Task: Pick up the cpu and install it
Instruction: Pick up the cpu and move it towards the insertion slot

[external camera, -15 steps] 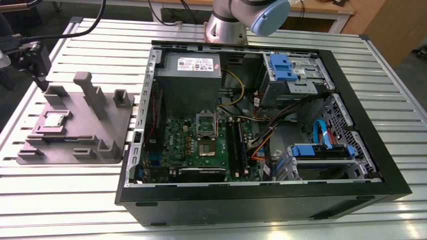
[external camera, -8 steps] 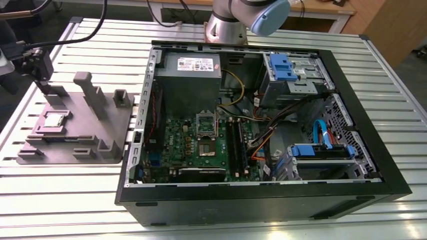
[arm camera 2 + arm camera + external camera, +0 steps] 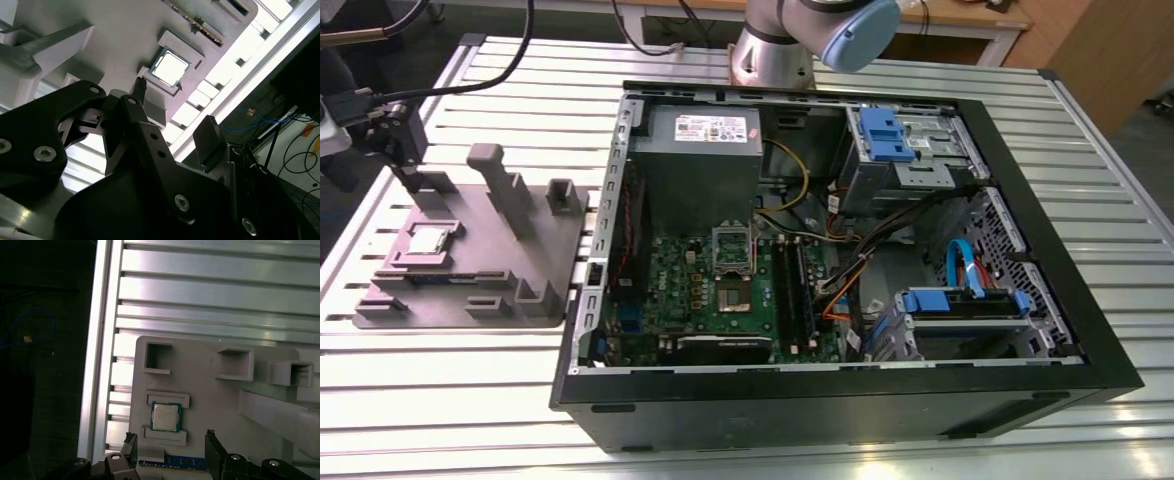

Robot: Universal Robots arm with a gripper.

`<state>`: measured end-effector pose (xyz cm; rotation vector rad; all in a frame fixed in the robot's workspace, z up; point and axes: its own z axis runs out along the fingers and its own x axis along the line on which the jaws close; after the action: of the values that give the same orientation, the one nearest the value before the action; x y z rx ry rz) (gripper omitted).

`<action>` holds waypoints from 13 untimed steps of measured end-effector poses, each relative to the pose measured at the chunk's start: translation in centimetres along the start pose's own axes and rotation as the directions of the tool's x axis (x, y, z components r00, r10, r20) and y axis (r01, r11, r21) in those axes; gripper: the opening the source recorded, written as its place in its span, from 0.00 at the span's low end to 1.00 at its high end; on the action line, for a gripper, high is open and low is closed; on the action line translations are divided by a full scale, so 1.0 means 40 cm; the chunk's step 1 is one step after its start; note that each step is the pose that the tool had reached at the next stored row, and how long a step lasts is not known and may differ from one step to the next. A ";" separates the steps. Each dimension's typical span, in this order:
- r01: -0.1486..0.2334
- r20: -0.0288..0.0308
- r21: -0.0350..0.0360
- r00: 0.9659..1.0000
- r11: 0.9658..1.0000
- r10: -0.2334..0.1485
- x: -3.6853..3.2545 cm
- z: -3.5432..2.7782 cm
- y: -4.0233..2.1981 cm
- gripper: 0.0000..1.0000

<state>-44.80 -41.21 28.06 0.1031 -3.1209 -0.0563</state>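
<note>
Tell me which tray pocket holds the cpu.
The flat bracketed pocket nearest the gripper, cpu inside; the three boxy pockets lie farther off.

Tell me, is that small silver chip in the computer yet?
Not yet: the cpu lies flat in the grey holder tray outside the open case.

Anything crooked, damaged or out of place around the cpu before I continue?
Nothing stands out. The cpu lies flat and square in its seat on the grey tray, and the open hand hovers near it, empty.
</note>
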 end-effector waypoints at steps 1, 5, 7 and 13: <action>0.000 0.000 0.000 1.000 1.000 0.000 0.000 0.000 0.000 0.65; 0.000 0.000 0.000 1.000 1.000 0.000 0.000 0.001 0.000 0.65; 0.000 0.000 0.000 1.000 1.000 0.000 0.000 0.002 0.000 0.65; 0.000 0.000 0.000 1.000 1.000 0.000 0.000 0.020 -0.011 0.65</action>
<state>-44.80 -41.61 27.26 0.1031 -3.1210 -0.0562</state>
